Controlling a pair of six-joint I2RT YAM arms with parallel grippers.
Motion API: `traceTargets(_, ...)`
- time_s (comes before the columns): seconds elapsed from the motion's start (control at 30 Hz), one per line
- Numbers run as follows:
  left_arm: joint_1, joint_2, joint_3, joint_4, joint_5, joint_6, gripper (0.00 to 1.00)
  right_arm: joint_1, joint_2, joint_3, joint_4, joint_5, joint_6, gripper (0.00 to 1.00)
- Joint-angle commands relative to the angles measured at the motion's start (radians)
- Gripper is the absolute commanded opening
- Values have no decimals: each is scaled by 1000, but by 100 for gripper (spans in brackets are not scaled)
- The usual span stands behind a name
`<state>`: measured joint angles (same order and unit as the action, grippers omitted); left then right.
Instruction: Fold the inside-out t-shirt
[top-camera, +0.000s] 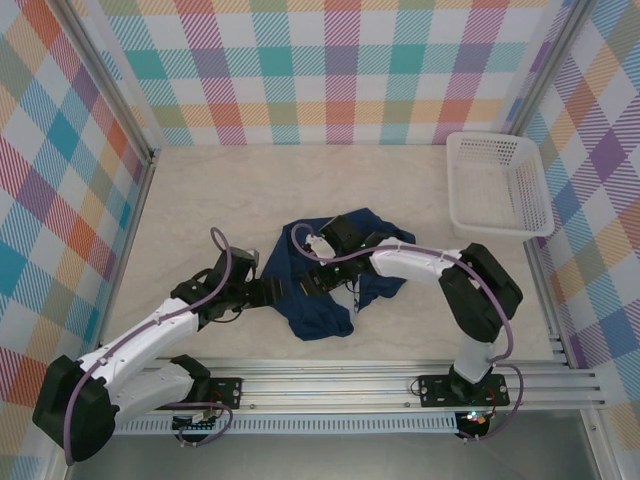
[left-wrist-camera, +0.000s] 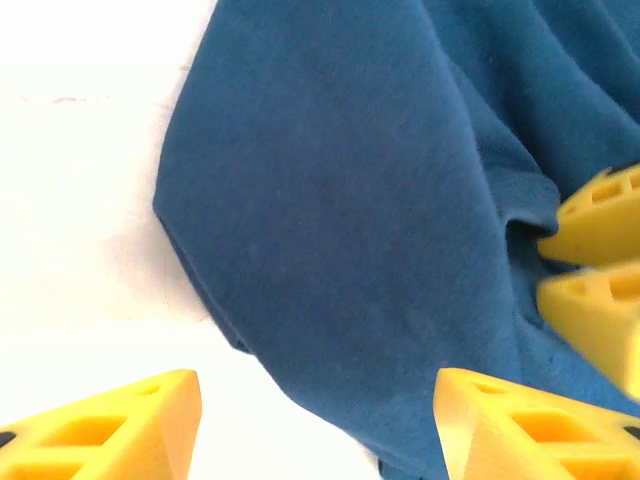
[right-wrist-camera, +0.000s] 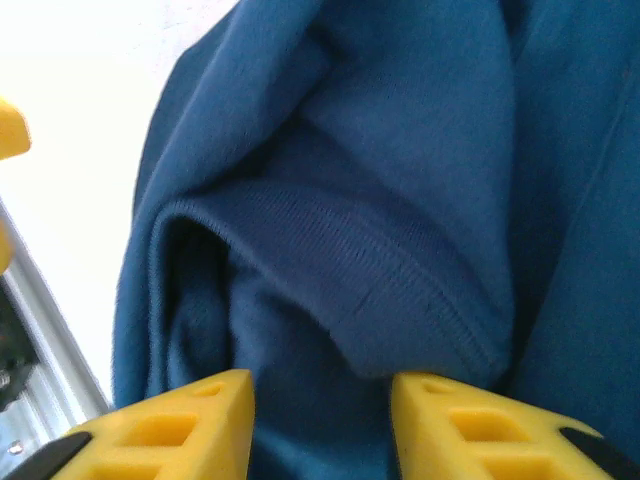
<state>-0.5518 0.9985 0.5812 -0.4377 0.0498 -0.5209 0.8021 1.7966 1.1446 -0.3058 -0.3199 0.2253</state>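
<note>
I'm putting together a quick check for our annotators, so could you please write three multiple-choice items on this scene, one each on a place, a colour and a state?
1. What colour is the t-shirt?
A. White
B. Dark blue
C. Green

2. Where does the white basket stand?
A. At the table's far right corner
B. At its near left corner
C. On top of the t-shirt

3. How does the t-shirt lie?
A. Folded into a neat rectangle
B. Spread out flat
C. Crumpled in a heap

Answers: 1 B, the cloth is dark blue in every view; 2 A, the basket sits far right, by the wall; 3 C, the top view shows bunched, overlapping folds.
</note>
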Motion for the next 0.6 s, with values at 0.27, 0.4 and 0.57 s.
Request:
traceTargets(0.27,13,-51,-20,14,-7,1,63,2,-45,53,3,239,-56,0)
traceTargets(0.4,13,-62,-26,9,-17,3,63,-9,-110,19,-7,257,-70,0)
traceTargets(0.57,13,-65,-29,43,32,29,62,-100,-290,-50,-12,196,-48,0)
